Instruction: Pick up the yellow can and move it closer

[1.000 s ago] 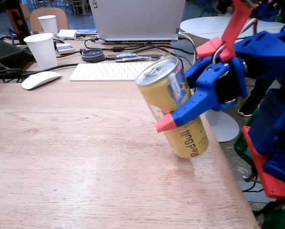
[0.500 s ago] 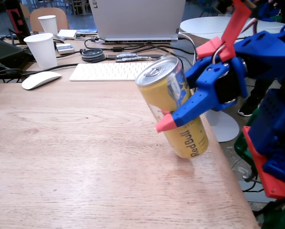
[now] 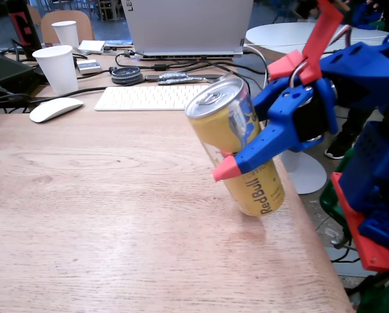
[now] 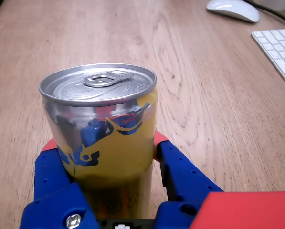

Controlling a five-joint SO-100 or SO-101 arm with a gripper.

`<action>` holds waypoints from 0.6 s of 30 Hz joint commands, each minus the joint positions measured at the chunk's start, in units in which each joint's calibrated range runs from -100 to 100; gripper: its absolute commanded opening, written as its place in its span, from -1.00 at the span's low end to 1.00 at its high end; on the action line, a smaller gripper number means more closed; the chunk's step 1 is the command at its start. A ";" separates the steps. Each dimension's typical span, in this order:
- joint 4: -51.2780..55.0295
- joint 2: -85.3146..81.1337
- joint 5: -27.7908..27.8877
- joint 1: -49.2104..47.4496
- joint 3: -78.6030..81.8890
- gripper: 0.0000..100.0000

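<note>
On the far left of the fixed view, a white paper cup stands at the back of the wooden desk, a second cup behind it. A white mouse lies just in front of the near cup; the same mouse shows at the top edge of my wrist view. Next along, a white keyboard runs across the back of the desk beneath an open laptop, with dark cables and a round black object between them.

Right of centre is the yellow can — tilted, its silver top leaning toward the left of the fixed view, its base at or just above the desk near the right-hand edge; I cannot tell whether it touches the wood. My gripper is clamped around its middle, one blue finger with a red tip lying across the yellow side that faces the camera.

From my wrist camera the can fills the foreground, pull-tab up, with my blue fingers pressed against it on both sides.

At the far right of the fixed view, the rest of my blue and red arm stands beyond the desk edge, a round white table behind it.
</note>
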 commanded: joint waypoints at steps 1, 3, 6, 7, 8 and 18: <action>-0.62 -2.19 -0.29 -0.49 -4.91 -0.55; -0.38 -2.19 -0.29 -0.49 -4.91 -0.55; -0.29 -2.19 -0.29 -0.49 -4.35 -0.55; -0.29 -2.19 -0.29 -0.49 -4.16 -0.55; -0.29 -2.19 -0.29 -0.49 -4.06 -0.55; -0.29 -2.19 -0.05 -0.49 -3.69 -0.55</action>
